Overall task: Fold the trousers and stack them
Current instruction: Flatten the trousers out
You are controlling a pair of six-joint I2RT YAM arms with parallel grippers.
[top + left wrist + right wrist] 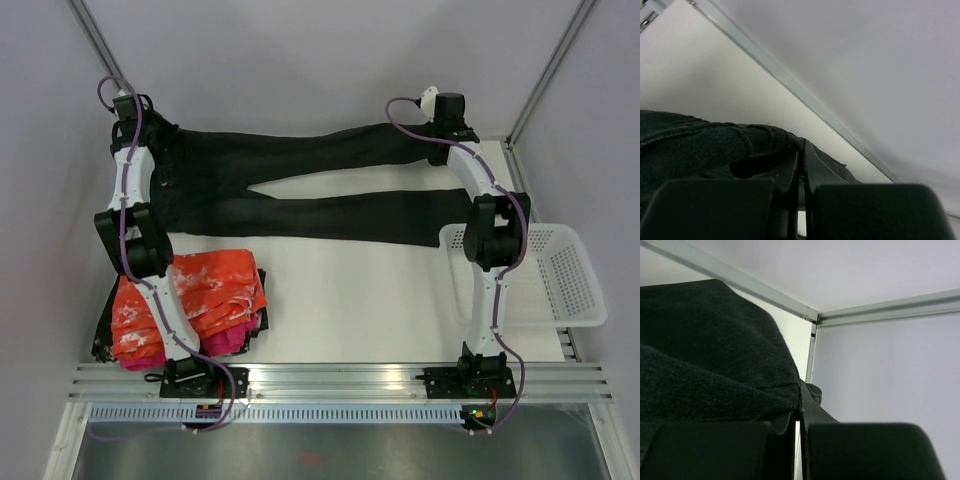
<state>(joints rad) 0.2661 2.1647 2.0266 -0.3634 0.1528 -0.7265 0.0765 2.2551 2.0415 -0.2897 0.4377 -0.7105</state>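
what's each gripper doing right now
left gripper: closed, holding the trousers at the waist end
right gripper: closed, holding the trousers at a leg end

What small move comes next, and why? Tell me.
Probably draw the far leg over the near leg: the left gripper pinches the waistband, the right gripper the far cuff, and the trousers lie spread flat.
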